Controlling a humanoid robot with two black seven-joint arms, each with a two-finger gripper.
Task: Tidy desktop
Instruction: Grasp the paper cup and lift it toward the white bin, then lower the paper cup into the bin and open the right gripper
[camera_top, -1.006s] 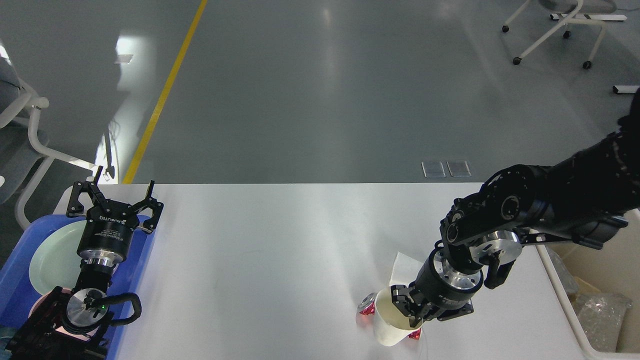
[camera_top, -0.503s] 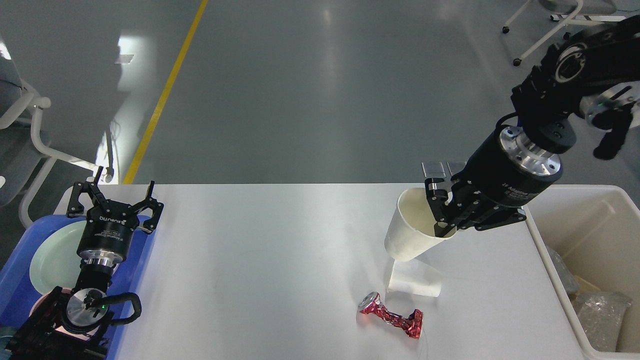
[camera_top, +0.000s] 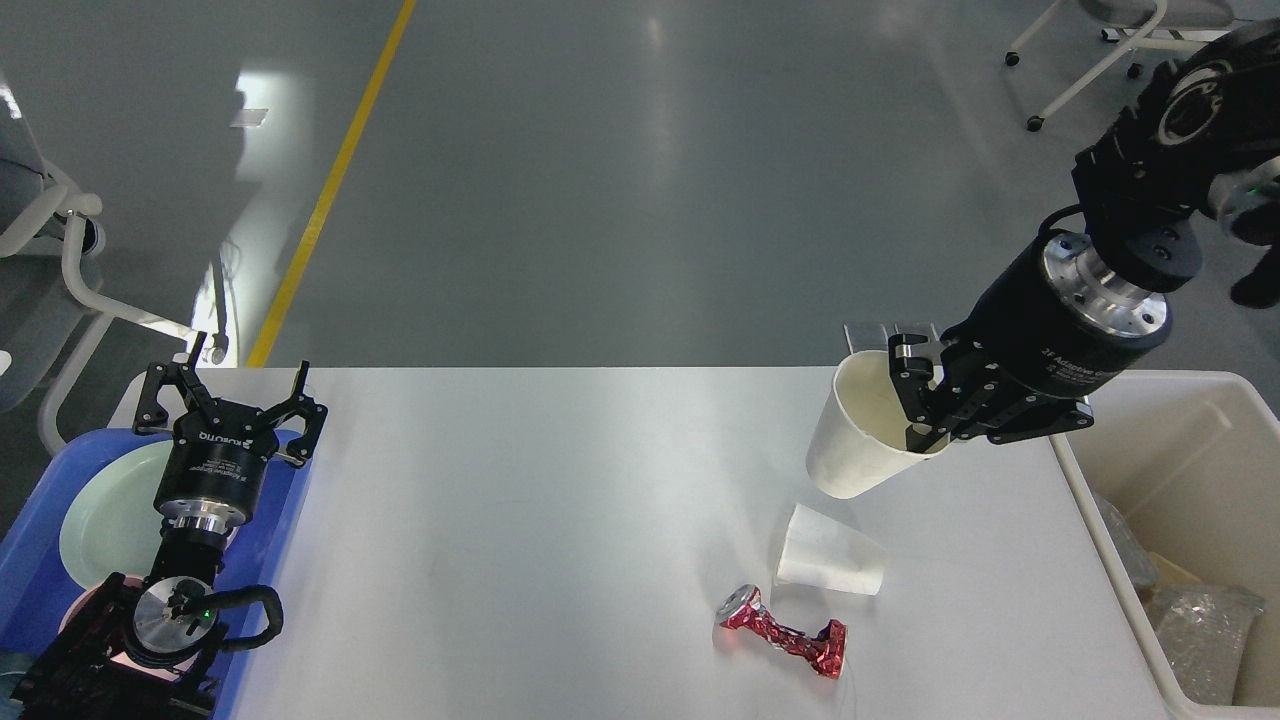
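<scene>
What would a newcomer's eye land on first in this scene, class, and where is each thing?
Probably the right gripper, raised at the desktop's far right and pinching the rim of a white paper cup. Next, the crushed red can near the front edge, beside a second cup lying on its side.

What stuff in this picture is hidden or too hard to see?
All from the head view:
- The bin: its right and bottom parts are cut off by the picture's edges, so its contents show only partly.
- The plate in the blue tray: partly covered by the left arm.
- The held paper cup: its rim is partly hidden by the right tool.
- The crushed can: its label is too crumpled to read.
</scene>
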